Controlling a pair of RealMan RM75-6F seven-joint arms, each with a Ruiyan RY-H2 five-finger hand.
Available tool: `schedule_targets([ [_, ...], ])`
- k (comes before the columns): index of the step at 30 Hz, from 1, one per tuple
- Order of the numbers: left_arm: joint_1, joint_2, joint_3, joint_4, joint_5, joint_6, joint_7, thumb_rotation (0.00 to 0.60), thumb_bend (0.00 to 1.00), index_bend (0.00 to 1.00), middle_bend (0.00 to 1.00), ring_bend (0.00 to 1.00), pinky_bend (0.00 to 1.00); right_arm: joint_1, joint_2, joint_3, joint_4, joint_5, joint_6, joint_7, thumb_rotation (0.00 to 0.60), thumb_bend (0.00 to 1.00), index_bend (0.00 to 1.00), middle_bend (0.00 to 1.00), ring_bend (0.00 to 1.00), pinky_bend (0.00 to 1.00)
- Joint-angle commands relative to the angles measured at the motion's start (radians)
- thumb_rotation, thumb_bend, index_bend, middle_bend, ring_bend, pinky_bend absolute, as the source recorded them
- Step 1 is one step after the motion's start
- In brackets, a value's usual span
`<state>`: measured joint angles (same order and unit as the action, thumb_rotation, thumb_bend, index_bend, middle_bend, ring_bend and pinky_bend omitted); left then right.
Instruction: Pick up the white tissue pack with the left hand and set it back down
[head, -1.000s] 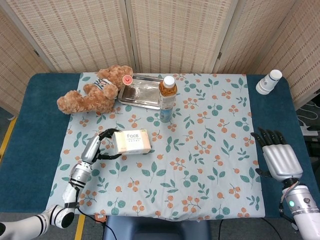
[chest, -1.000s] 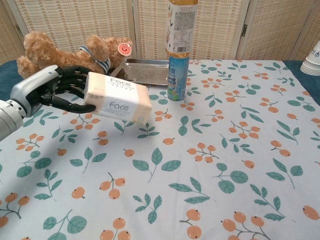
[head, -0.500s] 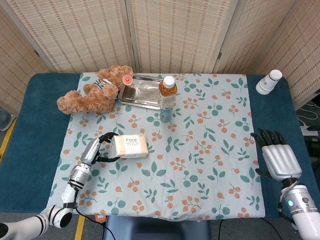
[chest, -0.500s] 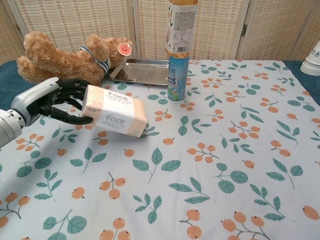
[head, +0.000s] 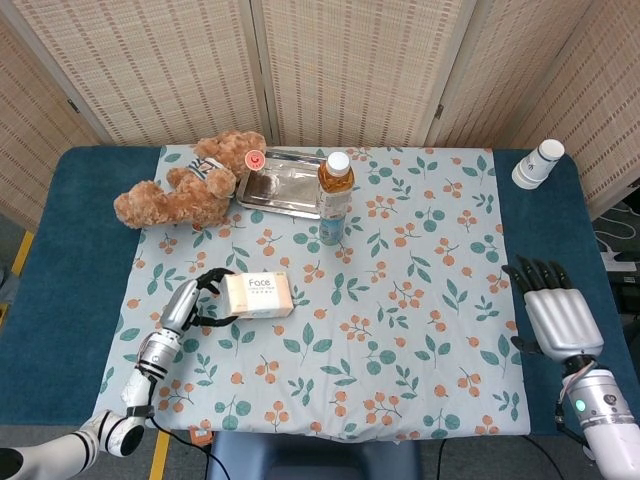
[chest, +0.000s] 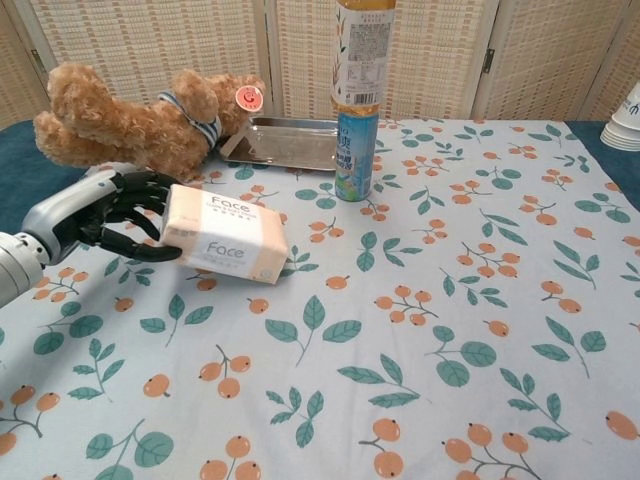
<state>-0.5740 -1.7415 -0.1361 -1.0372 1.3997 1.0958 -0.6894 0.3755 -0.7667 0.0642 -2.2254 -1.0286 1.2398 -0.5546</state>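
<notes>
Tissue pack (chest: 224, 237) reads "Face", gripped by left hand (chest: 105, 211).

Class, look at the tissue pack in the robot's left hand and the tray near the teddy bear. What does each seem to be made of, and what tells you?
tissue pack: seemingly soft plastic film, slightly glossy, printed "Face", with rounded, yielding edges.
tray: likely stainless steel; silvery, reflective, with a thin raised rim.

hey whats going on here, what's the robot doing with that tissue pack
The robot's left hand grips the white tissue pack by one end, low over the floral tablecloth, tilted; whether it touches down is unclear. The right hand hovers open near the table's edge, holding nothing. A teddy bear, metal tray and tea bottle sit behind.
</notes>
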Motion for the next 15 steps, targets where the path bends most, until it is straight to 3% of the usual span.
schedule_targets([
  [1,0.004,-0.001,0.002,0.003,-0.002,-0.004,-0.002,0.600,0.15,0.41,0.53,0.28,0.38,0.000,0.002,0.002,0.002,0.004,0.003,0.004,0.600,0.12,0.11,0.00,0.00,0.00],
  [7,0.006,0.003,0.004,0.005,0.002,-0.013,-0.008,0.600,0.14,0.37,0.50,0.25,0.36,0.003,-0.001,-0.002,0.003,0.004,-0.003,-0.002,0.600,0.12,0.11,0.00,0.00,0.00],
  [12,0.000,0.027,0.019,-0.015,0.019,-0.043,-0.049,0.600,0.11,0.04,0.29,0.09,0.26,0.003,-0.002,-0.002,0.001,0.005,0.002,-0.003,0.600,0.12,0.11,0.00,0.00,0.00],
  [15,-0.001,0.033,0.018,-0.018,0.020,-0.046,-0.054,0.600,0.10,0.00,0.19,0.01,0.21,0.003,0.000,-0.001,0.001,0.003,0.005,-0.001,0.600,0.12,0.11,0.00,0.00,0.00],
])
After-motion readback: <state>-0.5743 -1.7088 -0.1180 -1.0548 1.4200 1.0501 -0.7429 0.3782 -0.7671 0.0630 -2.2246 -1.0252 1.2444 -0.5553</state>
